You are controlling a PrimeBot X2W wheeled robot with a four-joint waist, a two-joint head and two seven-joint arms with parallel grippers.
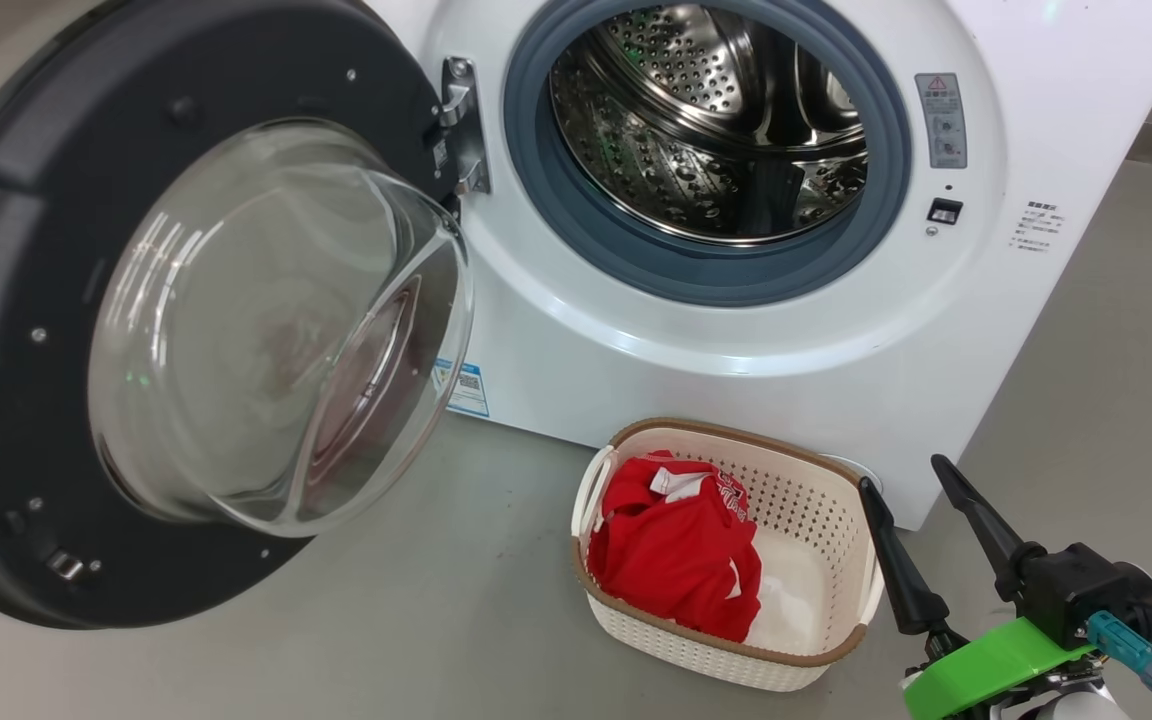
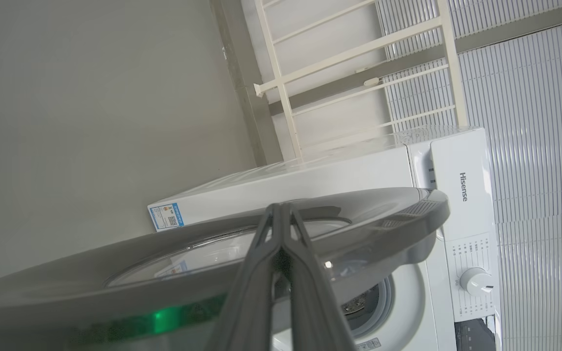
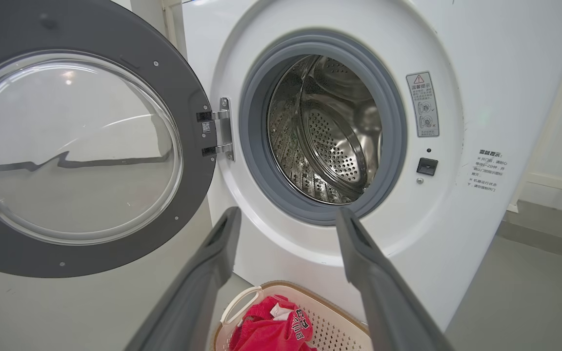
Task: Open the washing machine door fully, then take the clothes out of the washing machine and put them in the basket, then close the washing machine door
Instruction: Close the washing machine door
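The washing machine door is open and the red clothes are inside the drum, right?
Not quite. The washing machine door is open, but the red clothes lie in the basket on the floor, not in the drum. The head view shows it.

Smooth pale grey floor [image 1: 416, 620]. Big white washing machine [image 1: 636, 370] stands on it at back. Small cream basket [image 1: 696, 655] w/ brown rim sits on floor just in front of machine, twd its right-hand front corner in head view.
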